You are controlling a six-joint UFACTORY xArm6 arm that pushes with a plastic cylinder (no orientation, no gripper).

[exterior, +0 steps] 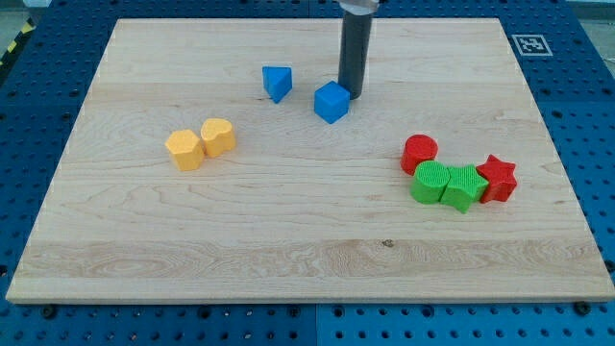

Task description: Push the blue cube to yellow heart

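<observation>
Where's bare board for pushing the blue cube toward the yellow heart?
Bare wood lies between the blue cube and yellow heart. My tip sits at the cube's upper right. Crowded: red and green blocks at the view's right.

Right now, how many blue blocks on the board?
2: a blue cube beside my tip, and a blue wedge-like block to its left. None look hidden.

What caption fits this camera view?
My tip touches the blue cube; the yellow heart lies toward the view's left.

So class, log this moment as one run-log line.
my tip: touching blue cube, upper right | yellow heart: left, apart from cube | push: not done
</observation>
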